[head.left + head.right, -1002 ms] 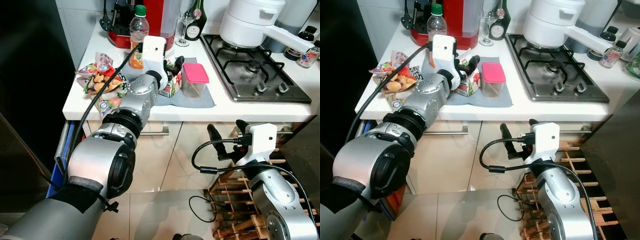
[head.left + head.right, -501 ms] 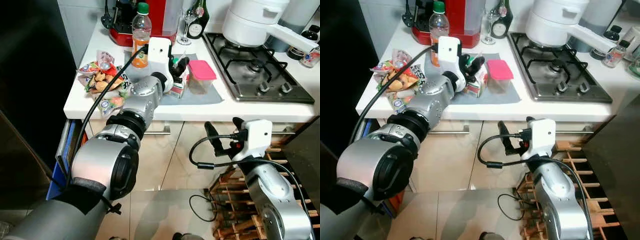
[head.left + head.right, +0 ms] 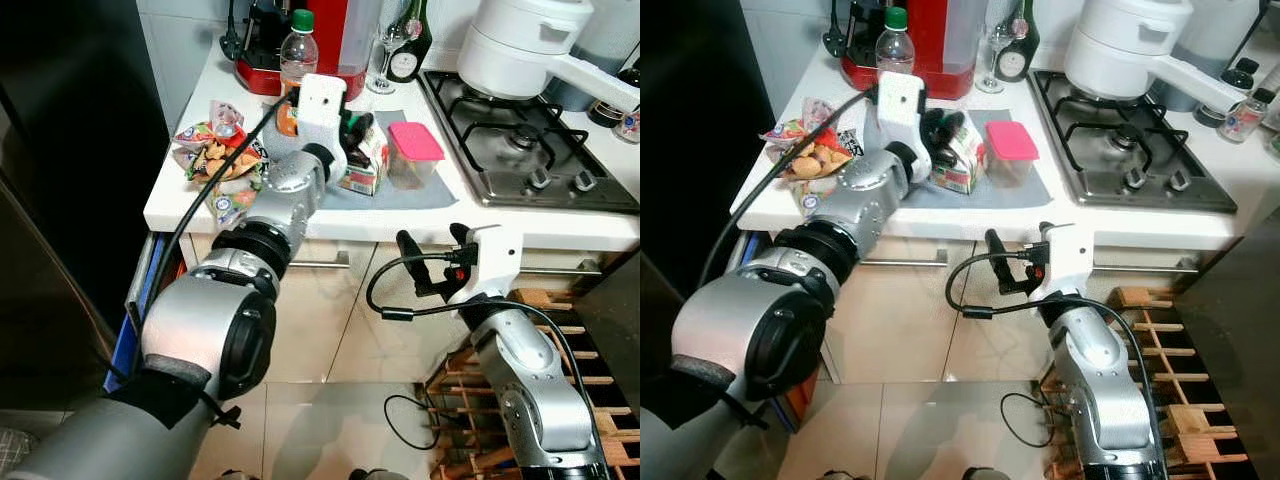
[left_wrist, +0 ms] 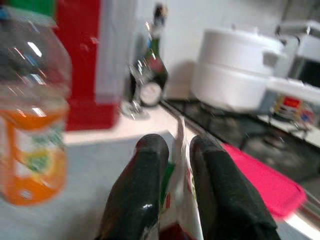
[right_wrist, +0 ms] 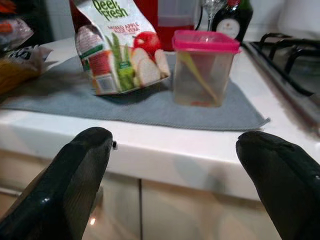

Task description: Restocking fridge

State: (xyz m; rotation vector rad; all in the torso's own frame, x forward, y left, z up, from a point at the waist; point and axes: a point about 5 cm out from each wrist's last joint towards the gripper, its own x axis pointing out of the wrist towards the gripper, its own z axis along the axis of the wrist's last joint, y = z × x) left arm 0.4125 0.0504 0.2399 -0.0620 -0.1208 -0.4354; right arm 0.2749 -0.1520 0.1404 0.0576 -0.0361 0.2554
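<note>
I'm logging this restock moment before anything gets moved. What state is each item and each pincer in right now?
Left pincer: shut on the top fold of the apple-slice bag.
Printed apple-slice bag: tilted on the grey cloth mat.
Clear plastic tub with pink lid: upright, lid on.
Plastic bottle of orange drink with green cap: upright, capped, partly full.
Right pincer: open, in front of the counter edge.

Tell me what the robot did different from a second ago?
The left gripper closed onto the top of the apple bag on the grey mat. The right gripper moved sideways a little, open, in front of the counter. The pink-lidded tub and bottle stayed put.
</note>
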